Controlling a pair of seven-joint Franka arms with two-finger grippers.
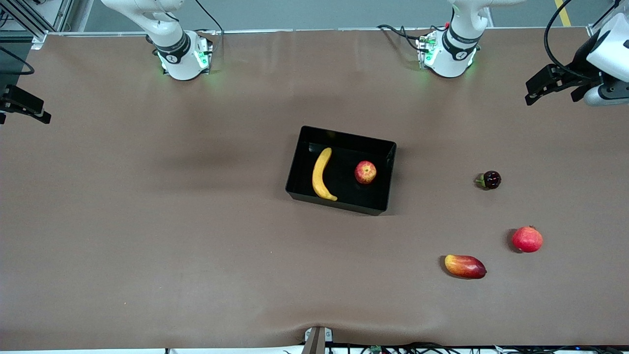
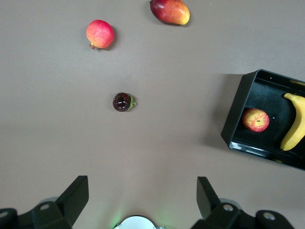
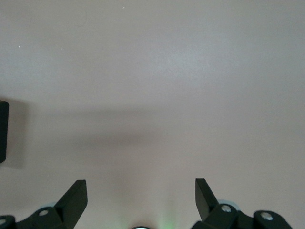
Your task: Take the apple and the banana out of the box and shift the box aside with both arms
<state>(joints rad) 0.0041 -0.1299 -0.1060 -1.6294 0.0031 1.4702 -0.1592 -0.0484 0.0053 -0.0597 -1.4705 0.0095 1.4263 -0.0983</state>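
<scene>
Front view: banana (image 1: 321, 174) and apple (image 1: 365, 172) lying in the box (image 1: 344, 135), mid tabletop (image 1: 147, 221); nothing taken out yet. Left wrist view: left tool (image 2: 143, 195) wide apart, empty, up over bare tabletop beside the box. Right wrist view: right tool (image 3: 141, 195) wide apart, empty too. Next, probably: reach down, grab one fruit.

Both arms wait, raised at their own table ends — left gripper (image 2: 139, 198) and right gripper (image 3: 140, 198) apparently level, jaws spread wide.
</scene>
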